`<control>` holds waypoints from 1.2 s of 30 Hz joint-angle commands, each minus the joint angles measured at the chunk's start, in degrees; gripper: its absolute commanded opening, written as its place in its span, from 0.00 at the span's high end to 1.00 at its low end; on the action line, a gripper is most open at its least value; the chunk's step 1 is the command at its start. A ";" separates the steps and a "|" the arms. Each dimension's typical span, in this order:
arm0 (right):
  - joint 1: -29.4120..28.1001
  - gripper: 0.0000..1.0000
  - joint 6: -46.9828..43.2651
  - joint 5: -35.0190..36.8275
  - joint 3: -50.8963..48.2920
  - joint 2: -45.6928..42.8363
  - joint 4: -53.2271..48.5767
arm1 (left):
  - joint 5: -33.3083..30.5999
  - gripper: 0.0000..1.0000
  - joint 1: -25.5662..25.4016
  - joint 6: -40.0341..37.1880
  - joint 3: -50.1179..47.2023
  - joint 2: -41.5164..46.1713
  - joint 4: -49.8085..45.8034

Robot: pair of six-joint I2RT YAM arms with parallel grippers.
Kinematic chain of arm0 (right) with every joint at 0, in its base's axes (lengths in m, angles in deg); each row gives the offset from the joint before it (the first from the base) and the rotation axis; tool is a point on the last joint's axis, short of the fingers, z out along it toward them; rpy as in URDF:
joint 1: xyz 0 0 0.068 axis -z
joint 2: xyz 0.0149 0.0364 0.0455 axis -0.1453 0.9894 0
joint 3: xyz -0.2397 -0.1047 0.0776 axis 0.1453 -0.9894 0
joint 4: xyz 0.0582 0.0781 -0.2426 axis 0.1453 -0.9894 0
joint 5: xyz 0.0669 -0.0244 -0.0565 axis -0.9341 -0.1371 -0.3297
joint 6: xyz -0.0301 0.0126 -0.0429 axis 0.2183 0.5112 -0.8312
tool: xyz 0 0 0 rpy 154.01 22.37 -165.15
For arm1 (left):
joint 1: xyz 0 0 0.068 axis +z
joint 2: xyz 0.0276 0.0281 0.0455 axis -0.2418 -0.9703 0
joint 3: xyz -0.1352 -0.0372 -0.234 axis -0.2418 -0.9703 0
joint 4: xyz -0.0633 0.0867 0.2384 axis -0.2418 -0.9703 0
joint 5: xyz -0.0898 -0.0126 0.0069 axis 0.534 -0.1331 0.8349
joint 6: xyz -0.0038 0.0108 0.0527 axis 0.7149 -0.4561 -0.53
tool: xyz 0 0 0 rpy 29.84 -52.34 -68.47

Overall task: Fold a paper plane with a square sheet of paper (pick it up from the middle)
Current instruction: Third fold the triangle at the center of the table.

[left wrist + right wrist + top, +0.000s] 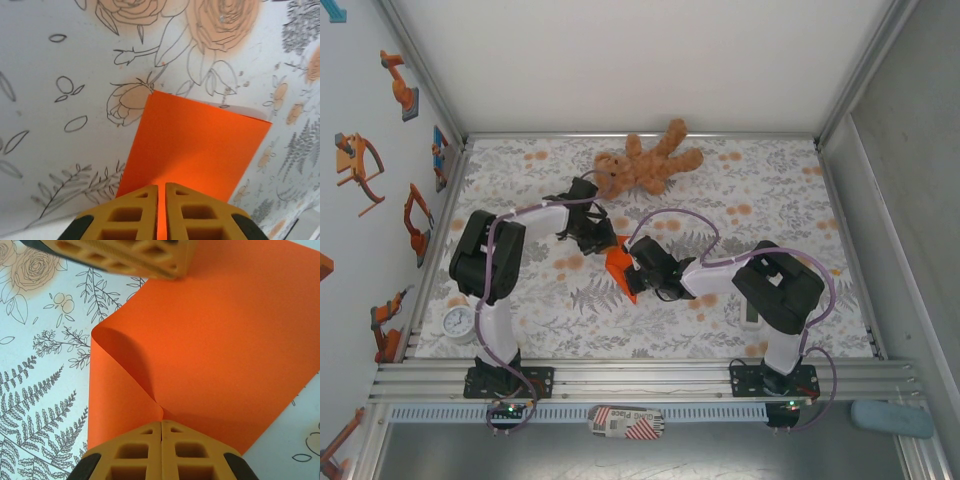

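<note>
The left pincer [161, 186] was still slightly open. Its yellow latticed fingers [125, 216] hovered over the thin, bright orange square sheet of paper [195, 150], which spread out ahead of the tips over the flower-printed tablecloth [55, 65]. Whether the far edge touched the cloth could not be told.

The right pincer [161, 423] was shut tight on one edge of the sheet. Directly in front of its tips the paper buckled, and to their left it rolled over in a soft lip. The left pincer's fingers sat on the far side of the sheet, ahead and slightly left.

From above, the two pincers met nose to nose with the sheet between them. A brown plush teddy bear [645, 165] lay well beyond them.

The main risk looked to be that buckle. Pressed down or pulled as it stood, it would probably set into a stray diagonal crease and spoil the centre fold. If the right arm drew back unevenly, the thin paper might tear at the pinch or slip free of it. The right pincer's hold looked shallow and close to the edge, so a twist of that wrist could release the sheet.
</note>
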 commanded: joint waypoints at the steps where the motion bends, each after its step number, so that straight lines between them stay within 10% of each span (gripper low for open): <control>1: 0.37 1.00 0.03 -0.52 0.93 1.52 -1.08 | -1.80 0.83 1.77 2.20 -1.90 7.46 0.47; 13: 0.72 1.00 0.96 -1.65 0.66 1.57 -0.32 | 3.08 0.77 0.24 12.22 -23.40 23.46 18.94; 36: 0.98 1.00 1.17 -1.75 0.66 1.60 -0.50 | 0.97 0.87 -6.70 15.33 -25.19 17.94 21.56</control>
